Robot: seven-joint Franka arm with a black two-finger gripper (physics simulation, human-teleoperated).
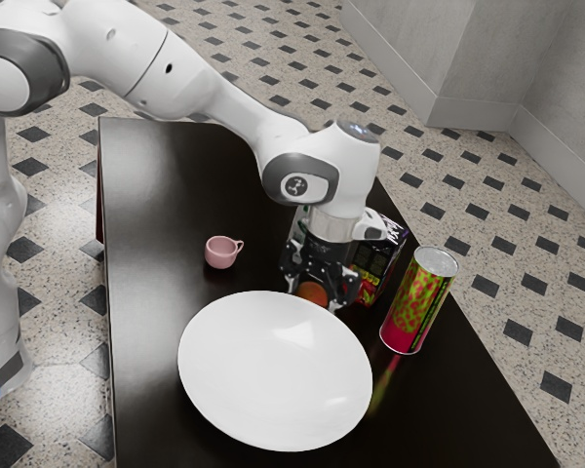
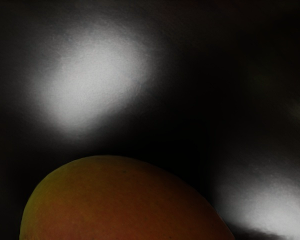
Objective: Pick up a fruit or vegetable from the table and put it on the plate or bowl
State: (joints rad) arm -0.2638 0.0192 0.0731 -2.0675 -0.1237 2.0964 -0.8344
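Observation:
An orange fruit [image 1: 313, 293] lies on the dark table [image 1: 156, 195], just past the far rim of the big white plate [image 1: 273, 370]. My gripper [image 1: 315, 291] is lowered over it, with one black finger on either side. The fingers [image 1: 292, 279] stand a little apart from its skin, so the gripper is open around the fruit. In the wrist view the fruit [image 2: 125, 200] bulges up large right under my hand, above the glossy table [image 2: 90, 85].
A small pink cup [image 1: 221, 251] stands toward the exterior view's left of my hand. A dark printed box [image 1: 378, 259] sits right behind the gripper, and a tall red-green can [image 1: 418, 299] is beside it near the table's edge.

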